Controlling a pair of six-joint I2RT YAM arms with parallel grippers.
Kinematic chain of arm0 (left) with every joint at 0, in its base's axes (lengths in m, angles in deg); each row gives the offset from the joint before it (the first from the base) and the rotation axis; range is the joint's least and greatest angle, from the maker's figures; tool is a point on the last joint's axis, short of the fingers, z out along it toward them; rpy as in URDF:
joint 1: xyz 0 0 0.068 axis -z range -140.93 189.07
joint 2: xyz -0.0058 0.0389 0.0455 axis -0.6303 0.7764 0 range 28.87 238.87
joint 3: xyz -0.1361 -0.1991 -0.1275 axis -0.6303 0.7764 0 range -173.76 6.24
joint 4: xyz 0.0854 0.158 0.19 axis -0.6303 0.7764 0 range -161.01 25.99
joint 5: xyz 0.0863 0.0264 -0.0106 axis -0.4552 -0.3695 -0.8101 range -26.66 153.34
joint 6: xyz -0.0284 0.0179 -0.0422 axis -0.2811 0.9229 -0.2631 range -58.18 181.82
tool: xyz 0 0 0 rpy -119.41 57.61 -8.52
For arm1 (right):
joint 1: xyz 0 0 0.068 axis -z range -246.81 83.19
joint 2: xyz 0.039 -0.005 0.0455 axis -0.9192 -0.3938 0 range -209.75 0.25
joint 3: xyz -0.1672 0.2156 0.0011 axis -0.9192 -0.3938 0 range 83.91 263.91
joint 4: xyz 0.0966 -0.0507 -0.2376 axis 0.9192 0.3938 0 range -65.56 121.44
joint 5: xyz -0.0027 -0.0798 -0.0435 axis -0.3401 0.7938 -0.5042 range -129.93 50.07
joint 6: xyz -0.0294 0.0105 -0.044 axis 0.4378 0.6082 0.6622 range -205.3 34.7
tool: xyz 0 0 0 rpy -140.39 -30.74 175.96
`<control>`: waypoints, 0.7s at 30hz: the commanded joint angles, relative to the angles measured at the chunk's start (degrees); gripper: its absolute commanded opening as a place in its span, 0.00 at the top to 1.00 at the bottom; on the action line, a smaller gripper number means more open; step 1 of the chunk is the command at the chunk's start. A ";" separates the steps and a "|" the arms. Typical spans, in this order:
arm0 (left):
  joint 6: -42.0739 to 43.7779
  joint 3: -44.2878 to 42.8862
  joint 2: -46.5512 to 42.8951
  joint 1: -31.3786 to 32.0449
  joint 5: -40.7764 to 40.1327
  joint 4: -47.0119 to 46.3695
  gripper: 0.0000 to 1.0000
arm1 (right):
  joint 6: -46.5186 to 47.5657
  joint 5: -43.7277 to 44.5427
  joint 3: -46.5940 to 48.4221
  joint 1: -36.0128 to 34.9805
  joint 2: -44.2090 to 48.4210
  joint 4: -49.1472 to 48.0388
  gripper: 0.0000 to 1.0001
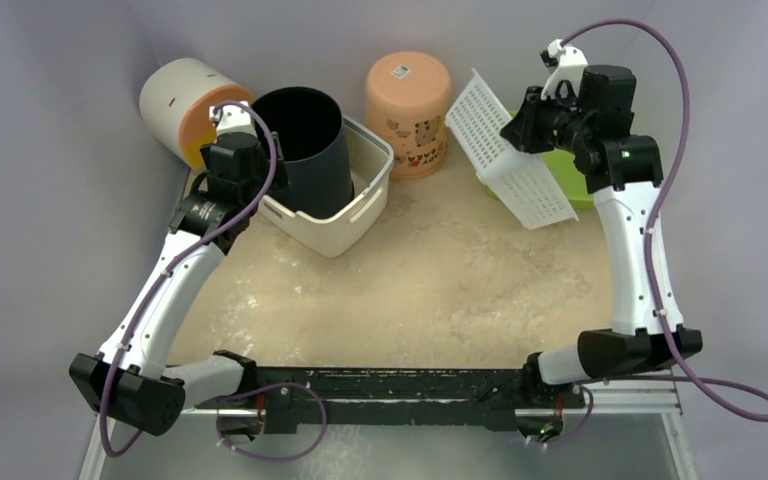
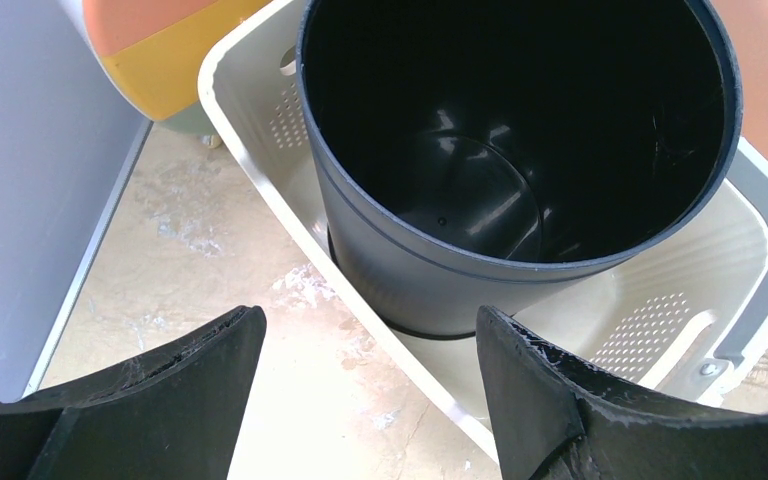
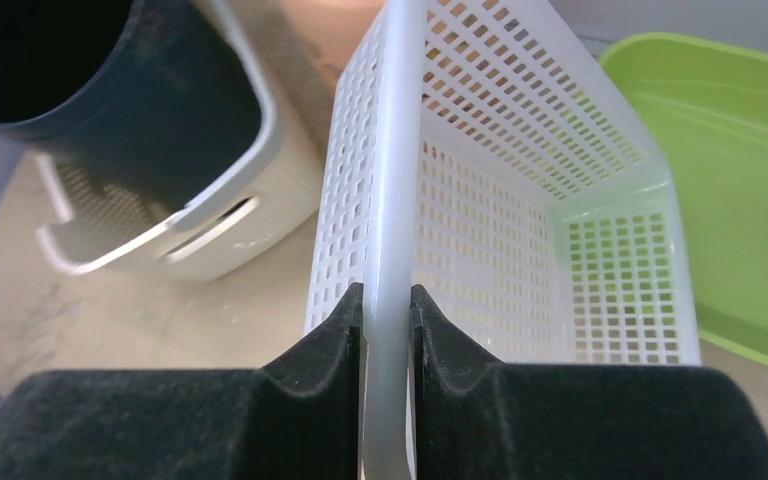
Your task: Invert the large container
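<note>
R fingers (image 3: 387, 300) are clamped on the rim of the white perforated plastic basket (image 1: 513, 160), which is tilted up on edge just beside the lime-green plastic tray (image 1: 572, 182). Risk: the thin rim may pivot or slip in the narrow grip mid-turn, so the basket could drop onto the tray lip and end up not inverted. L fingers (image 2: 368, 320) are wide open and empty, well apart from the tray.

So the left arm (image 1: 175, 290) runs from its base around 7 o'clock up toward 11 o'clock, with the wrist tipped down. The left gripper (image 2: 368, 335) has its jaws spread wide and nothing between them. The right arm (image 1: 635, 260) goes from 5 o'clock up to about 1 o'clock, wrist turned toward 9 o'clock. The right gripper (image 3: 387, 300) is pinched tight on the rim of the white mesh basket (image 3: 490, 200).
</note>
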 commanded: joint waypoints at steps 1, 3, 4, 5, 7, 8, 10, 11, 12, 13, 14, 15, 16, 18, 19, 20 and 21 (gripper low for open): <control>-0.39 -0.78 -1.81 0.31 0.38 -2.06 0.23 | -2.12 -16.30 2.18 -0.90 3.54 -0.09 1.00; -0.31 -0.69 -1.98 0.28 0.27 -2.15 0.23 | -4.19 -22.07 -0.56 -1.77 4.62 -0.82 1.00; -0.19 -0.73 -2.02 0.25 0.18 -2.16 0.23 | -5.31 -24.71 -2.73 -2.27 5.35 -1.77 1.00; -0.06 -0.80 -2.05 0.32 0.08 -2.21 0.23 | -6.97 -27.08 -5.71 -2.97 6.25 -3.85 1.00; 0.21 -0.89 -2.07 0.25 0.05 -2.15 0.23 | -11.58 -32.38 -11.71 -4.50 8.84 -9.32 1.00; 0.25 -0.91 -2.09 0.31 0.01 -2.13 0.23 | -15.10 -34.79 -14.95 -5.51 10.33 -13.10 1.00; 0.44 -0.99 -2.16 0.28 -0.29 -2.20 0.23 | -21.29 -40.27 -20.36 -6.88 12.83 -20.37 1.00; 0.51 -1.01 -2.19 0.28 -0.40 -2.16 0.23 | -23.81 -42.76 -22.14 -7.02 13.89 -22.34 1.00; 0.60 -1.04 -2.12 0.26 -0.53 -2.09 0.23 | -26.03 -43.87 -23.63 -7.04 14.84 -24.02 1.00; 0.69 -1.03 -2.07 0.29 -0.58 -2.11 0.23 | -28.30 -44.55 -24.71 -7.05 15.84 -25.45 1.00; 0.75 -1.06 -1.99 0.29 -0.64 -2.06 0.23 | -30.36 -45.20 -25.43 -7.05 17.05 -27.03 1.00; 0.83 -1.10 -1.88 0.25 -0.55 -2.08 0.23 | -31.66 -45.72 -25.65 -7.05 17.69 -27.69 1.00; 0.87 -1.23 -1.79 0.26 -0.48 -2.07 0.23 | -32.95 -46.32 -25.68 -7.10 18.12 -28.14 1.00; 0.89 -1.58 -1.49 0.28 -0.47 -1.98 0.23 | -35.62 -48.12 -26.17 -7.05 18.83 -29.02 1.00; 0.88 -1.67 -1.44 0.25 -0.40 -2.02 0.23 | -37.28 -48.78 -26.93 -7.05 19.22 -30.01 1.00; 0.81 -1.64 -1.41 0.30 -0.37 -2.06 0.23 | -39.15 -49.37 -28.39 -7.05 19.88 -31.49 1.00; 0.75 -1.68 -1.45 0.32 -0.27 -2.15 0.23 | -42.35 -49.91 -30.45 -7.05 20.51 -33.77 1.00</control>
